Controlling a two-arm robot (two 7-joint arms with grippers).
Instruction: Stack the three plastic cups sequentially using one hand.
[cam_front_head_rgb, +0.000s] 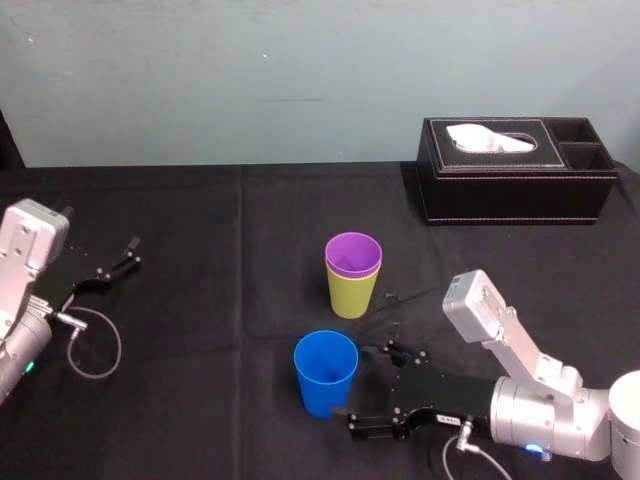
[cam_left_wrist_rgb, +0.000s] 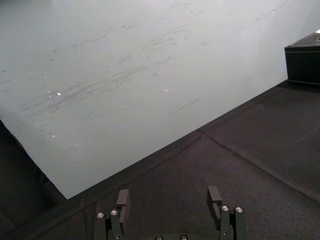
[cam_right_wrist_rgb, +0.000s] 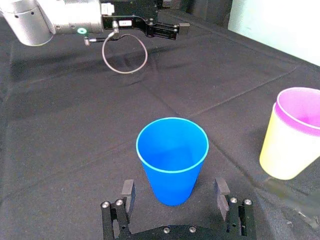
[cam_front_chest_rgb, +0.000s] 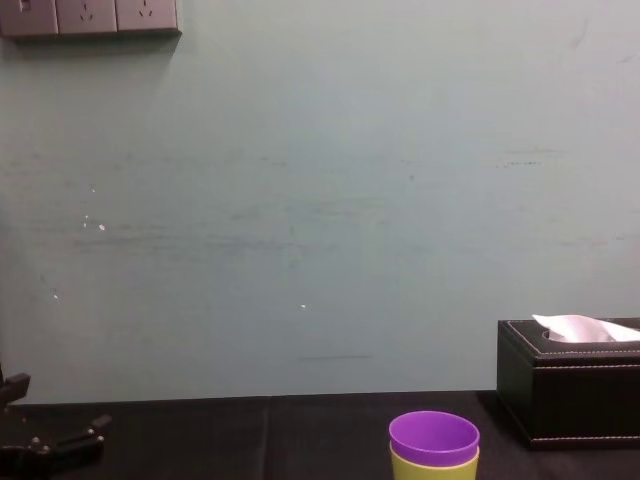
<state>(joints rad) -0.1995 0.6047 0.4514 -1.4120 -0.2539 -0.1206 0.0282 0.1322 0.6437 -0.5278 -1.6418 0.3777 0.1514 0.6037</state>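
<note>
Right pincer (cam_front_head_rgb: 372, 386) spread just beside blue cup (cam_front_head_rgb: 326, 372)

Smooth plastic blue cup (cam_right_wrist_rgb: 172, 160), matt black cloth (cam_front_head_rgb: 200, 400), stitched leather-look box (cam_front_head_rgb: 515, 190)

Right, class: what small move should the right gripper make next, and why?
Probably ease the right gripper forward around the blue cup: its fingers are open and the cup stands alone just ahead of them. The left gripper rests far left.

Soft, even light — faint shadows
</note>
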